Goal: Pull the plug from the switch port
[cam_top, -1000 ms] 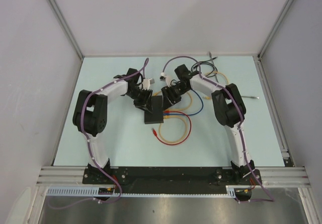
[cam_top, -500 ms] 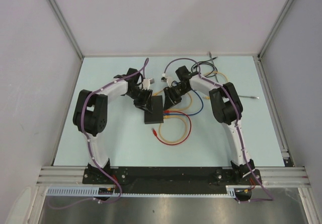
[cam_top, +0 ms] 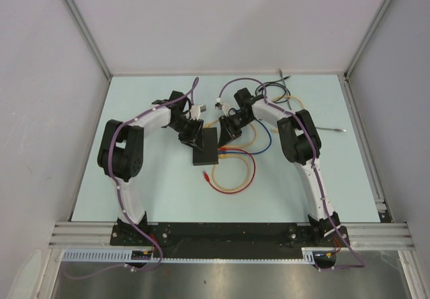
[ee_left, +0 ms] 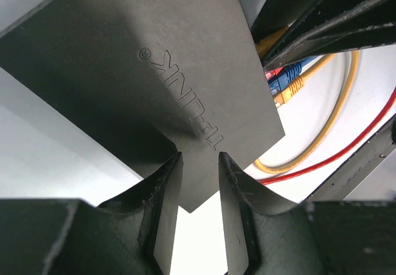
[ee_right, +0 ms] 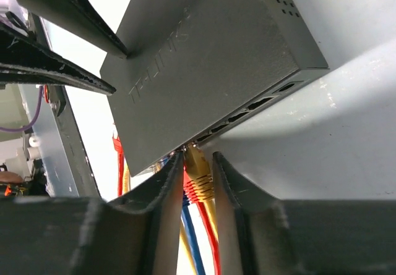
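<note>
The switch (cam_top: 205, 148) is a flat matte-black box in mid-table; its lettered top fills the left wrist view (ee_left: 154, 71) and the right wrist view (ee_right: 204, 59). Yellow, red and blue plugs (cam_top: 224, 154) sit in its socket row. My left gripper (cam_top: 190, 136) stands over the switch's left side, jaws a narrow gap apart, nothing between them, fingertips (ee_left: 175, 164) at the top face. My right gripper (ee_right: 198, 157) is closed around the yellow plug (ee_right: 199, 177) right at the socket; the red plug (ee_right: 188, 188) lies against its left finger.
Red and yellow cables loop (cam_top: 232, 181) in front of the switch, with a loose red plug (cam_top: 205, 175). More cables (cam_top: 282, 91) and a white connector (cam_top: 218, 101) lie at the back. A thin metal piece (cam_top: 336, 130) lies at the right. Empty sockets (ee_right: 263, 101) show.
My right arm has shifted slightly left, and its gripper has come down a little and closed at the switch's socket edge. The left arm and the switch have not moved.
</note>
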`<state>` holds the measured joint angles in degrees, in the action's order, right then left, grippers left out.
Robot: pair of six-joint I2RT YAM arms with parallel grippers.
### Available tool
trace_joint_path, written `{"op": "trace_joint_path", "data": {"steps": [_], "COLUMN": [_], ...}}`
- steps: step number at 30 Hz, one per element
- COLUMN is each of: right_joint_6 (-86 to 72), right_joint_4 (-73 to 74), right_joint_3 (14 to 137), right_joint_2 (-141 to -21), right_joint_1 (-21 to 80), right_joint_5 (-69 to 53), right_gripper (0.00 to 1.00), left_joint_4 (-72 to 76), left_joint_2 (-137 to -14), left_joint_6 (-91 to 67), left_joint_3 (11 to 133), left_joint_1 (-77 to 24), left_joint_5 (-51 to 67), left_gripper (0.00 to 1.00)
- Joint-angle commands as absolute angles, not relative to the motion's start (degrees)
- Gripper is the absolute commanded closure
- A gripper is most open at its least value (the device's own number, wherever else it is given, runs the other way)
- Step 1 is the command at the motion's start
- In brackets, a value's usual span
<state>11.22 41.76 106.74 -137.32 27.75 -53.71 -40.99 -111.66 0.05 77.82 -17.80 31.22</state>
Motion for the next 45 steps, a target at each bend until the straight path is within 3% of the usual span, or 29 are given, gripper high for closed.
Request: {"op": "trace_joint_path", "data": {"steps": [1,3,14,37,45], "right_joint_6": [14.0,15.1,20.0,23.7,27.1], "right_joint_4": [42.3,43.6,46.7,48.9,51.5], "right_joint_3": [109.0,108.6,107.5,110.4,105.9], "right_joint_2": [-138.8,-138.7,-138.8,-140.8,-140.5], "right_joint_1": [28.1,28.2,26.5,25.7,25.8], "right_joint_5": [-53.4,-53.0,-52.0,-50.1,-51.4], "right_gripper": [0.8,0.85,0.92,0.95,0.95], "left_joint_4": [-40.5,-40.4,-40.5,-40.6,-40.8], "left_joint_2": [-115.0,-115.0,-115.0,-115.0,-114.3], "left_joint_6": [2.5,2.6,2.6,2.9,3.2], "left_joint_3": [76.2,76.1,76.2,75.9,75.1], "left_joint_1": [-17.9,-17.9,-18.3,-18.7,-18.8], "left_joint_5": [25.4,25.4,25.7,25.9,25.7], "left_gripper": [0.62,0.62,0.62,0.63,0.63]}}
